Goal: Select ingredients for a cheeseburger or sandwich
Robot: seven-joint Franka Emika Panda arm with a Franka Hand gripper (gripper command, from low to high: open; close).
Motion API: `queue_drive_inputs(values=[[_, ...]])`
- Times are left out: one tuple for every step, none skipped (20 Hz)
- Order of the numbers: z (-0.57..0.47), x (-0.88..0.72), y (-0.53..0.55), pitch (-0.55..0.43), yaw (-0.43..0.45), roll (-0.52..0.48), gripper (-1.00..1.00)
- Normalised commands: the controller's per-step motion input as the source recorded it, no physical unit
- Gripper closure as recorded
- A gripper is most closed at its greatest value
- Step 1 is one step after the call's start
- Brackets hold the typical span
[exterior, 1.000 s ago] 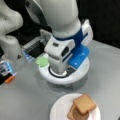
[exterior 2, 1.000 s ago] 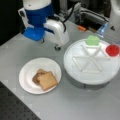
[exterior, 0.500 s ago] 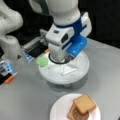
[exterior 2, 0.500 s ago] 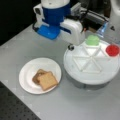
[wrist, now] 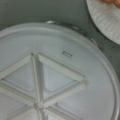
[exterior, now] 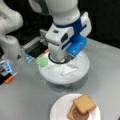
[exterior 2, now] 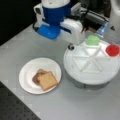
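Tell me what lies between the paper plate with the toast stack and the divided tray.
Nothing: in a front view, only bare grey table separates the paper plate from the divided tray. The toast stack stays on the plate.

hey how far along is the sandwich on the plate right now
Partly built. On the paper plate a toast square lies over a darker piece; what that is can't be told. In hand: nothing, the gripper is open; the arm is over the divided tray, and the wrist view shows empty compartments. Left: green lettuce and a red disc on the tray.
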Motion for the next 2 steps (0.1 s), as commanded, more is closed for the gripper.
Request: queue_drive_inputs(values=[[-0.09, -0.05, 0.05, -0.048, 0.019, -0.117, -1.00], [-0.09, -0.04, 0.05, -0.055, 0.019, -0.127, -1.00]])
